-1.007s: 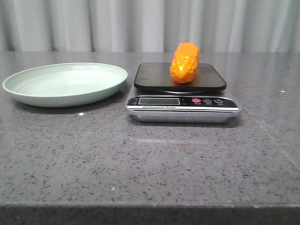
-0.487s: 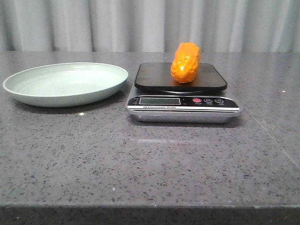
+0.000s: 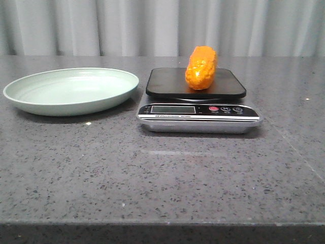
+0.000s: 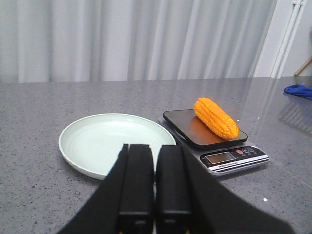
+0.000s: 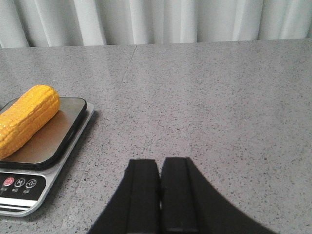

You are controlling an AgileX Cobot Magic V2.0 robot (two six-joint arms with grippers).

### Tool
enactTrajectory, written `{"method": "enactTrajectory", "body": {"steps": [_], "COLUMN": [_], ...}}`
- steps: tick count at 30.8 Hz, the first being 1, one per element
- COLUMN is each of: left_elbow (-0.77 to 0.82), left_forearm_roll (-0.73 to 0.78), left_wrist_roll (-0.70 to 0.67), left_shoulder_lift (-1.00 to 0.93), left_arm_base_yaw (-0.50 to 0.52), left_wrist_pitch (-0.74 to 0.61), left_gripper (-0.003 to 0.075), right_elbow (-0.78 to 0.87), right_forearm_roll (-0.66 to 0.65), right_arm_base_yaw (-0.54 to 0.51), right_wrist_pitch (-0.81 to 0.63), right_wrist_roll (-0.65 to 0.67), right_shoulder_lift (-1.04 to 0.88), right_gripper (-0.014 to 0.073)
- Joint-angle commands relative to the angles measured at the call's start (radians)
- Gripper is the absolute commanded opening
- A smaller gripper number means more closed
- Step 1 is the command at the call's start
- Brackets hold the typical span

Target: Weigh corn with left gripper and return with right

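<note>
Nothing moved lately: corn (image 3: 201, 67) rests on scale (image 3: 198, 111), both grippers (image 4: 155, 187) (image 5: 160, 195) pinched closed, empty; your right pickup's next.

Glossy bumpy corn (image 3: 201, 67); smooth black scale (image 3: 195, 84); speckled stone table (image 3: 162, 173).

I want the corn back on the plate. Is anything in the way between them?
Nothing visible. The corn lies on the scale, and the plate sits right beside it with only bare table between. The plate is empty.
</note>
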Motion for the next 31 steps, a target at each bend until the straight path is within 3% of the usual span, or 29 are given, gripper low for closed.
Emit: {"method": "enactTrajectory", "body": {"steps": [1,3,7,10,20,25,31], "left_elbow": [-0.024,-0.024,-0.024,-0.024,-0.024,-0.024,-0.024], "left_forearm_roll": [-0.001,-0.001,-0.001,-0.001,-0.001,-0.001,-0.001], "left_wrist_roll": [0.002,0.002,0.002,0.002,0.002,0.002,0.002], "left_shoulder_lift": [-0.007,-0.007,-0.007,-0.007,-0.007,-0.007,-0.007], "left_arm_base_yaw": [-0.001,-0.001,-0.001,-0.001,-0.001,-0.001,-0.001], "left_wrist_pitch": [-0.079,-0.079,-0.079,-0.079,-0.079,-0.079,-0.079], "left_gripper": [0.0127,0.0127,0.0127,0.0127,0.0127,0.0127,0.0127], "right_elbow": [-0.050,-0.066,-0.100,-0.141,-0.409,-0.633,-0.941], "right_forearm_roll": [0.018,0.025,0.039,0.041,0.095,0.095,0.015], "right_arm_base_yaw": [0.001,0.015,0.087,0.144,0.321,0.412,0.504], "right_wrist_pitch": [-0.033,0.001,0.037,0.070,0.155,0.277,0.491], "right_wrist_roll": [-0.002,-0.003,-0.003,-0.003,-0.003,0.013,0.156], "right_shoulder_lift": [0.016,0.016,0.026,0.073,0.398,0.617,0.937], "right_gripper": [0.0170,0.0237,0.0484,0.0618,0.0602,0.0602,0.0602]}}
